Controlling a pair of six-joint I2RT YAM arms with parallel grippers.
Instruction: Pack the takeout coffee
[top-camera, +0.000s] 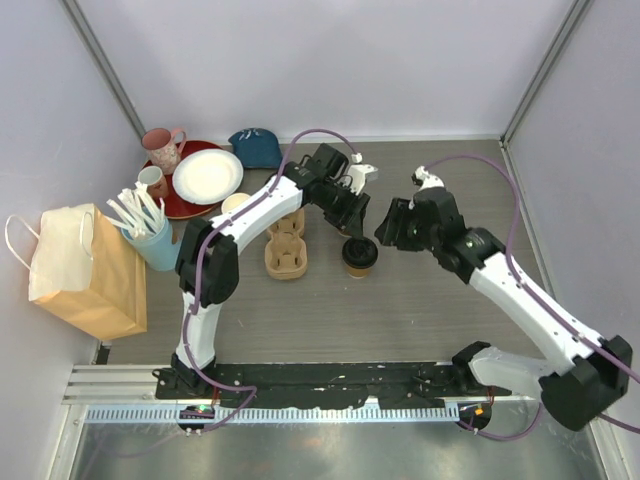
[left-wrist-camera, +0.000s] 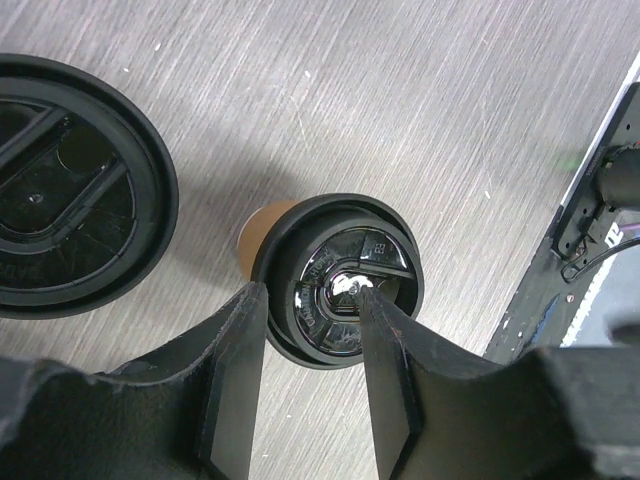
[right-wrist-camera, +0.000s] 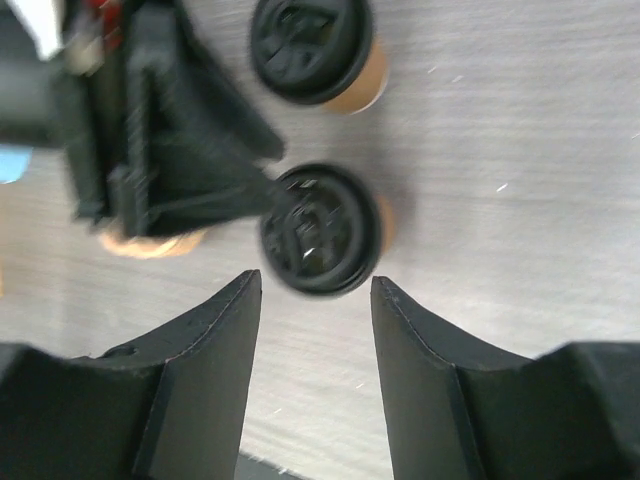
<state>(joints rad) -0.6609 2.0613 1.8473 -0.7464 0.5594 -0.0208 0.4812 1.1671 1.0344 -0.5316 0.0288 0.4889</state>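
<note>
Two tan paper coffee cups with black lids stand mid-table. One cup (top-camera: 359, 255) shows clearly in the top view; in the left wrist view it (left-wrist-camera: 340, 280) sits just past the fingertips. My left gripper (top-camera: 352, 232) (left-wrist-camera: 310, 290) is open above it, one finger at the lid's edge and the other over its middle. The second cup (left-wrist-camera: 60, 190) (right-wrist-camera: 310, 45) lies under my left wrist and is mostly hidden in the top view. My right gripper (top-camera: 384, 235) (right-wrist-camera: 312, 280) is open and empty, just right of the first cup (right-wrist-camera: 320, 230).
A cardboard cup carrier (top-camera: 285, 245) lies left of the cups. A paper bag (top-camera: 85, 265) stands at the far left by a blue cup of utensils (top-camera: 155, 240). Behind are a lidless tan cup (top-camera: 236, 203), plates (top-camera: 207, 177) and a pink mug (top-camera: 163, 148).
</note>
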